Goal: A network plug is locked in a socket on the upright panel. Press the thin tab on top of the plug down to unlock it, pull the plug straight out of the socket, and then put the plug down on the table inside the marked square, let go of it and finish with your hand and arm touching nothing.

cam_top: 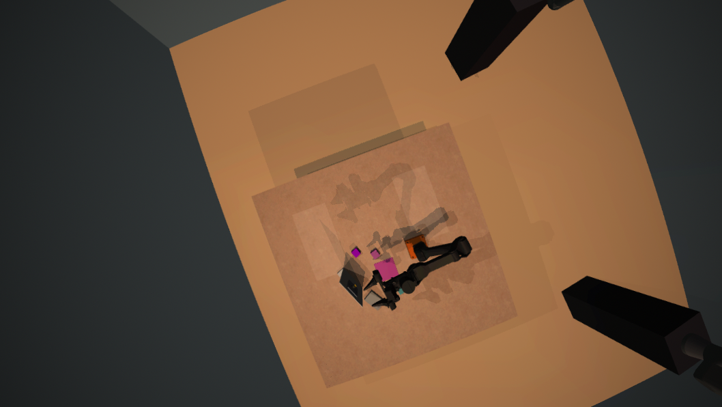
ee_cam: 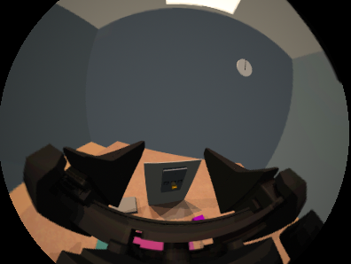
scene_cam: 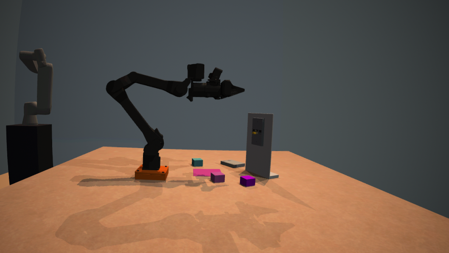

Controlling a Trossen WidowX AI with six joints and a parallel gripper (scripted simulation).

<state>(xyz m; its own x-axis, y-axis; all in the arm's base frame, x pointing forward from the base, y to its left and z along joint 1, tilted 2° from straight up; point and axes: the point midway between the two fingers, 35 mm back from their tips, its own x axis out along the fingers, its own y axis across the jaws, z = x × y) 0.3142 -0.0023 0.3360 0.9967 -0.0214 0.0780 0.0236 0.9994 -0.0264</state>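
The upright grey panel carries a dark socket plate. The plug shows as a small yellow piece at the socket, low on the plate in the wrist view; its tab is too small to make out. The marked square is flat and magenta, on the table between the arm's base and the panel. My gripper is open and empty. It points level toward the panel's side, higher than the panel's top edge and short of it.
A purple cube stands near the panel. A mauve cube stands beside the square. A teal cube and a flat grey block lie on the square's other side.
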